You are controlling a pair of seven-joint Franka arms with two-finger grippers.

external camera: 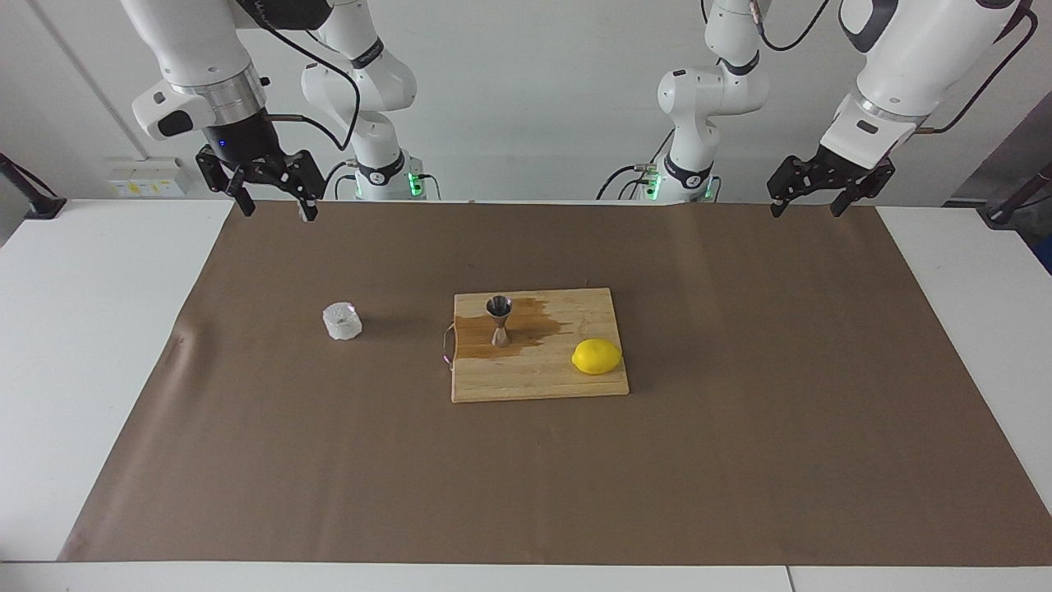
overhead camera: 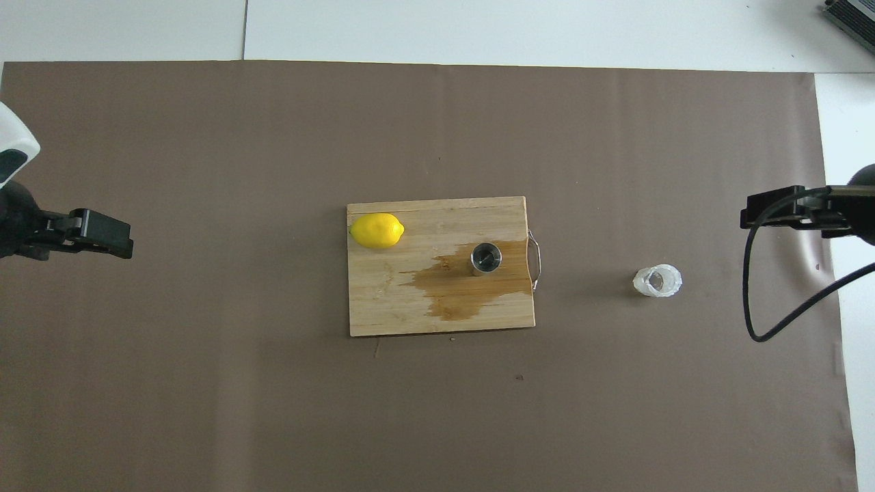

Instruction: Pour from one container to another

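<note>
Apparently your pour is done: glass cup (external camera: 342, 321) set down, board (external camera: 538, 386) wet around the jigger (external camera: 499, 320); left gripper (external camera: 817, 200) and right gripper (external camera: 272, 196) hang with fingers open, empty.

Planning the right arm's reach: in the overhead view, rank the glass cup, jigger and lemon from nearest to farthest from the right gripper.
From the right gripper:
1. glass cup, on the paper, toward the right arm's end.
2. jigger, upright on the cutting board, in the stain.
3. lemon, on the board's corner toward the left arm's end.

A robotics lab; two white arms (external camera: 896, 74) at a paper-covered table (external camera: 107, 345).
</note>
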